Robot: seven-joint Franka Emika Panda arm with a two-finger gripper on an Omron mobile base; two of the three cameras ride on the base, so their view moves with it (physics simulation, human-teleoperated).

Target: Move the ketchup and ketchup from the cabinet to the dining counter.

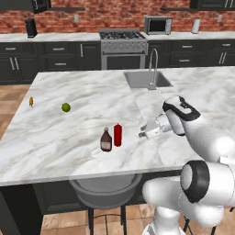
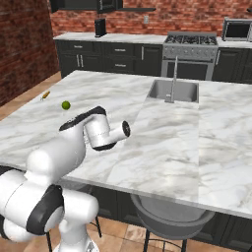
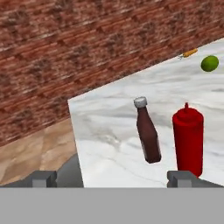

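Observation:
Two ketchup bottles stand upright side by side on the dining counter (image 1: 82, 92) near its front edge. One is the bright red ketchup (image 1: 118, 134) (image 3: 188, 141). The other is the dark maroon ketchup (image 1: 106, 140) (image 3: 148, 131), just left of it. My gripper (image 1: 142, 133) (image 3: 111, 179) hovers low over the marble a short way right of the bottles, pointing at them. It is open with nothing between its fingers. In the right base view my arm hides both bottles. The cabinet is in view.
A green lime (image 1: 66, 107) (image 3: 209, 63) and a small orange item (image 1: 31, 101) (image 3: 189, 53) lie further left on the counter. The steel sink (image 1: 147, 79) and faucet (image 1: 153, 69) sit at the far side. A grey stool (image 1: 106, 190) stands under the front edge.

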